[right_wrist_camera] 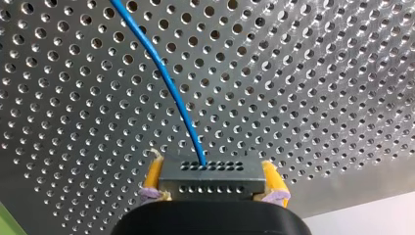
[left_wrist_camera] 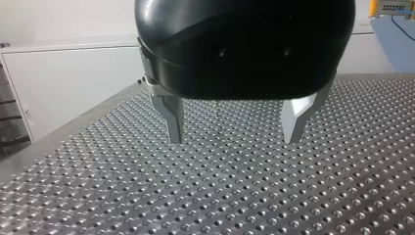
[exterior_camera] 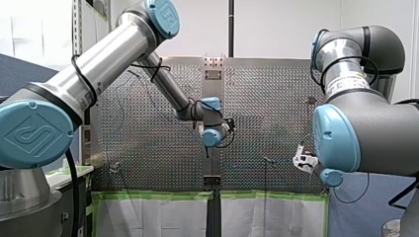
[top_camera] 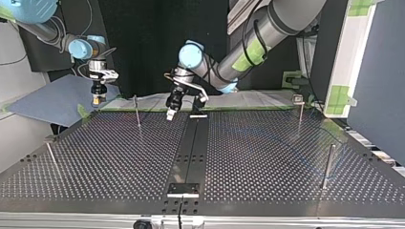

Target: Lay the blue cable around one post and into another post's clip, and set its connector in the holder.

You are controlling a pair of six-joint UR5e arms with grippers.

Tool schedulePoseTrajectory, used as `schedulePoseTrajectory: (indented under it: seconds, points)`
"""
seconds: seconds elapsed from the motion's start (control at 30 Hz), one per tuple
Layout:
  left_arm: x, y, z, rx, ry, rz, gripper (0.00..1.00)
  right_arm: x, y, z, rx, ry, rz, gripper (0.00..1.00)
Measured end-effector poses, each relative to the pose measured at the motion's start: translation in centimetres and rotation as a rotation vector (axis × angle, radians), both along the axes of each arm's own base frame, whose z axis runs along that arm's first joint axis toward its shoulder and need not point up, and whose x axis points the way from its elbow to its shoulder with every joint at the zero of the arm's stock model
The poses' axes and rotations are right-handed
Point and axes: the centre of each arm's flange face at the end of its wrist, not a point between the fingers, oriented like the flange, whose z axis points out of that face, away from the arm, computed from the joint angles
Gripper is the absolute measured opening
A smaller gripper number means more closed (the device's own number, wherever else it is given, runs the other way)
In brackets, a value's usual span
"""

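Right gripper (right_wrist_camera: 211,161): jaws closed on the connector (right_wrist_camera: 211,178), a grey metal block with rows of small holes, clamped by its two sides between yellow pads (right_wrist_camera: 153,171). The blue cable (right_wrist_camera: 166,81) leaves the connector's far face and curves away above the perforated table (right_wrist_camera: 318,73); its other end is not visible. Taking the table's dark centre strip (top_camera: 191,143) as reference in the top view, this gripper (top_camera: 99,98) hangs well to the strip's left, at the table's far corner, so the connector is in the air and not in any holder. A thin post (top_camera: 137,112) stands between it and the strip. Left gripper (left_wrist_camera: 234,139): jaws open, metal fingers (left_wrist_camera: 173,122) well apart, nothing between them, above bare table. It (top_camera: 172,112) hangs just left of the strip's far end.
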Motion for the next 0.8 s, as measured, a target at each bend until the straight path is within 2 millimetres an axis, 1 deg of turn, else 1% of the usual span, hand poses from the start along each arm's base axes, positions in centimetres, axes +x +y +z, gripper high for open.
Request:
schedulePoseTrajectory:
  seconds: [0.2, 0.47, 0.8]
  points:
    - [-1.3, 1.1, 0.9, 0.027, 0.018, 0.005, 1.00, 0.1, 0.1, -0.1, 0.002, -0.001, 0.003, 0.00]
    - [-3.4, 3.0, 2.5, 0.063, 0.042, 0.033, 1.00, 0.3, 0.1, -0.2, 0.003, -0.002, 0.005, 0.00]
    - [-5.2, 4.6, 4.7, 0.039, 0.011, 0.041, 1.00, 0.5, 0.2, -0.3, 0.005, -0.002, 0.009, 0.00]
